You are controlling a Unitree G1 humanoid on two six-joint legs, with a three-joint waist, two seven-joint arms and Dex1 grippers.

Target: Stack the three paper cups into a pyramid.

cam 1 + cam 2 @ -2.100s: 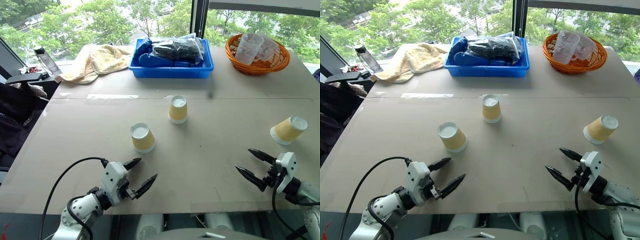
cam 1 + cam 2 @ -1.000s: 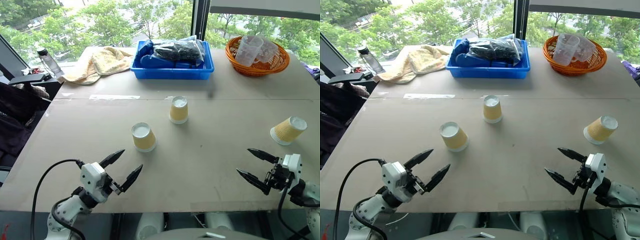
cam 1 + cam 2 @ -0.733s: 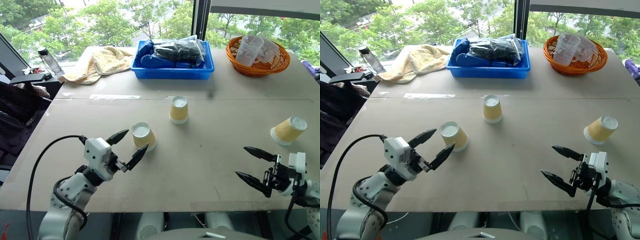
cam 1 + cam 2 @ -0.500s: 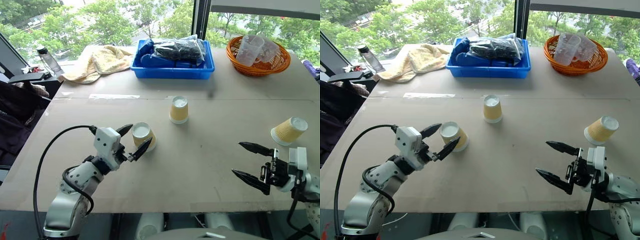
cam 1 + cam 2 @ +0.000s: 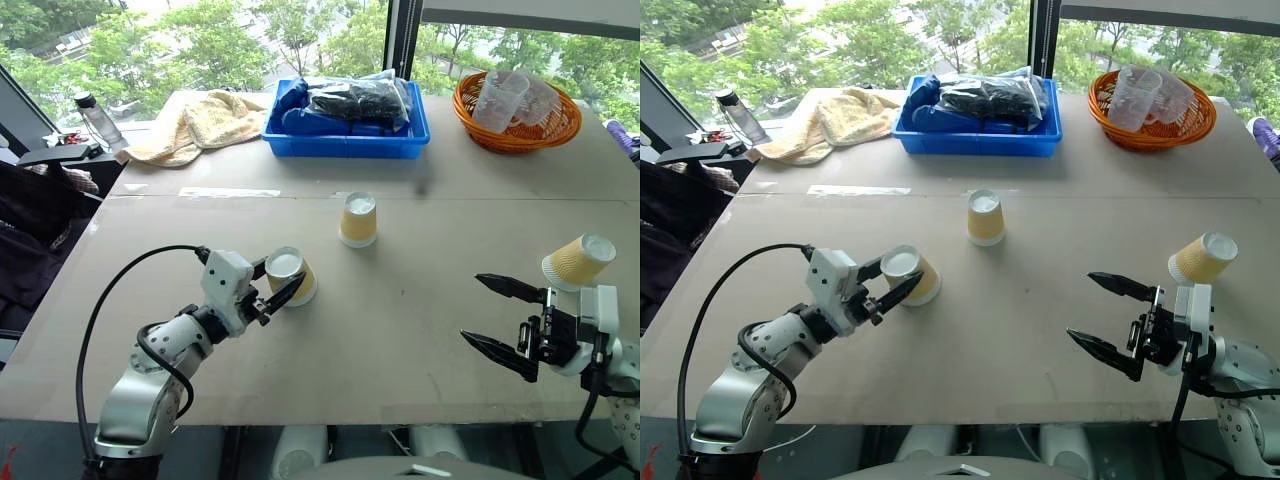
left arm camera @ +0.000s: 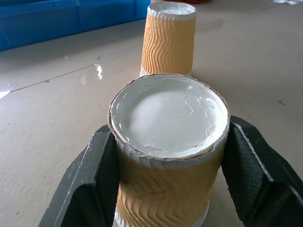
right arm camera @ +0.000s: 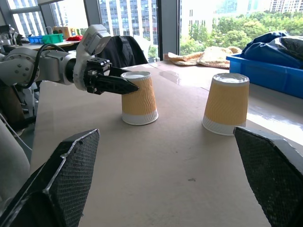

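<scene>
At the table's (image 5: 420, 330) near-left, an upside-down paper cup (image 5: 290, 277) stands upright, base skyward, clamped by the left gripper (image 5: 272, 284). At its one o'clock a second inverted cup (image 5: 358, 219) stands upright. Far off at three o'clock, a third cup (image 5: 577, 260) stands inverted, base pointing upward, beyond the spread-fingered, empty right gripper (image 5: 497, 317).

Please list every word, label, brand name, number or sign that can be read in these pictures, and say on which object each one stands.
There is no readable text.
The three paper cups, the one in the left gripper (cup), the middle one and the right one, have plain ribbed walls.
The blue tray, orange basket, towel and bottle show no legible label.
</scene>
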